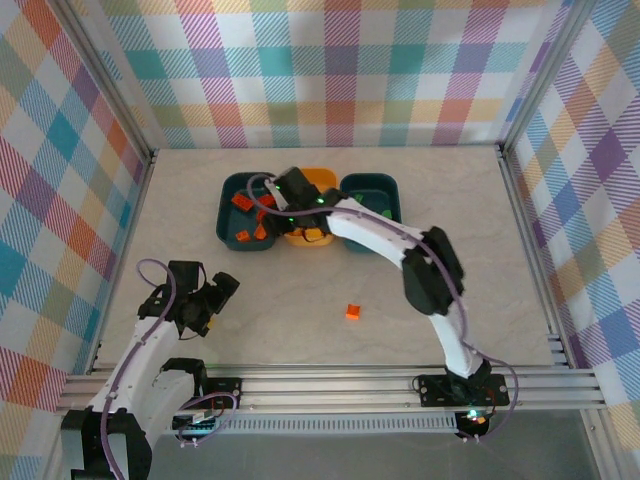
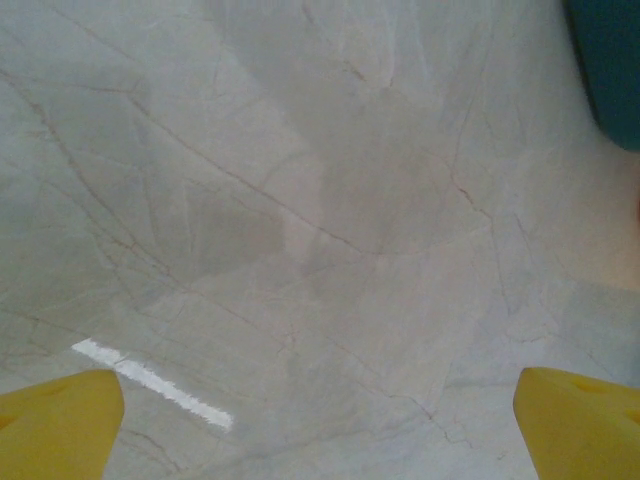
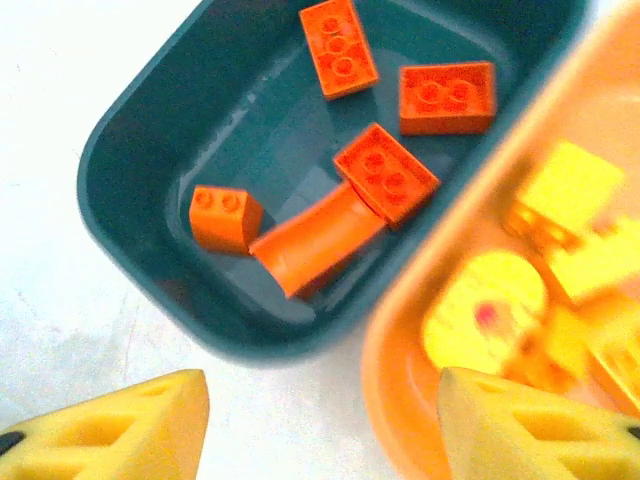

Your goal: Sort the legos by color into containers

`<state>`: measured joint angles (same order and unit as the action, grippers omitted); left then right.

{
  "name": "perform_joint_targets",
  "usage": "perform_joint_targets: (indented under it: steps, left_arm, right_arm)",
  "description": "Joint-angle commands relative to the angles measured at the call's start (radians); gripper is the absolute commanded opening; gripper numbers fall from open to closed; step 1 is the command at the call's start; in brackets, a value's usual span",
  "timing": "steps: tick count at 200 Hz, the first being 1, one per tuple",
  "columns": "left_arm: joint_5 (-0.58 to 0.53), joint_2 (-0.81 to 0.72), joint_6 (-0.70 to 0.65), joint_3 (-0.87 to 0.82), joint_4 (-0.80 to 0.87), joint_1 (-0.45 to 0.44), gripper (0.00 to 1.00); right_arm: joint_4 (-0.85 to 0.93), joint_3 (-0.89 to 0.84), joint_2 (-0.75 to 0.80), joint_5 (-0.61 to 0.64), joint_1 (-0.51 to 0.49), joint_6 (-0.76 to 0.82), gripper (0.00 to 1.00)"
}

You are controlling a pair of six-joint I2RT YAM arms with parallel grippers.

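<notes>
Near-left on counter [image 1: 480, 200], left end effector [image 1: 212, 298] hovers, jaws spread wide, nothing between. Back centre, three tubs side by side: left teal tub [image 1: 230, 215] holds orange-red bricks [image 3: 385, 172]; right end effector [image 3: 320, 420], jaws apart and empty, hangs over its rim; yellow-orange tub [image 3: 400, 330] of yellow bricks [image 3: 570, 190] largely hidden under right arm [image 1: 380, 235]; right teal tub [image 1: 385, 185]. Mid-counter, lone orange-red brick [image 1: 353, 311] lies well apart.

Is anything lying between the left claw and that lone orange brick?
No. In the top view, the pale marbled table between the open left gripper and the small glossy orange plastic brick is bare.
</notes>
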<state>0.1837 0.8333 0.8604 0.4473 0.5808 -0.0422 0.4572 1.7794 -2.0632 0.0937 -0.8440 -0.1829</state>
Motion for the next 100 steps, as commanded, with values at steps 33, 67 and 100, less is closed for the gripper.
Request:
perform_joint_targets:
  steps: [33, 67, 100]
  left_arm:
    - [0.082, 0.017, 0.036, -0.088, -0.195, -0.019, 1.00]
    - [0.036, 0.098, 0.058, -0.083, -0.294, -0.126, 1.00]
    - [-0.022, 0.262, 0.048, -0.005, -0.353, -0.250, 1.00]
  right_arm:
    - [-0.032, -0.595, 0.401, 0.276, -0.024, -0.359, 0.67]
    - [0.067, -0.775, 0.484, 0.267, -0.038, -0.528, 0.68]
    - [0.155, -0.789, 0.480, 0.189, -0.112, -0.654, 0.70]
